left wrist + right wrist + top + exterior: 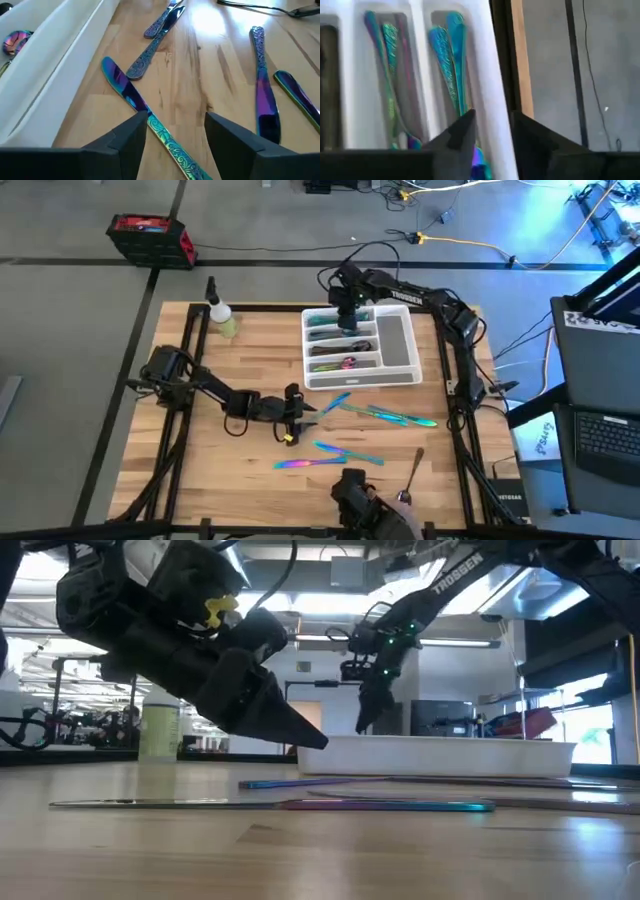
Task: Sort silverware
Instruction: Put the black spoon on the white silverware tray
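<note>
- Silverware (372,416) lies loose on the wooden counter (200,470) at the tray's (399,340) 6 o'clock; more fills its compartments.
- Left gripper (303,414), fingers (120,145) spread and empty, straddles a knife (135,102).
- Right gripper (347,323) hangs over the tray's far compartments, fingers (457,137) slightly apart, empty.
- Spray bottle (222,315) at the counter's 11 o'clock.
- Only the low view shows the office behind.

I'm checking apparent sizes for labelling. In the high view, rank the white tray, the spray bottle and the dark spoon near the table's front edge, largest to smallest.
1. White tray, clearly largest.
2. Spray bottle and dark spoon: similar length, so I won't rank them; the bottle looks wider.
</note>
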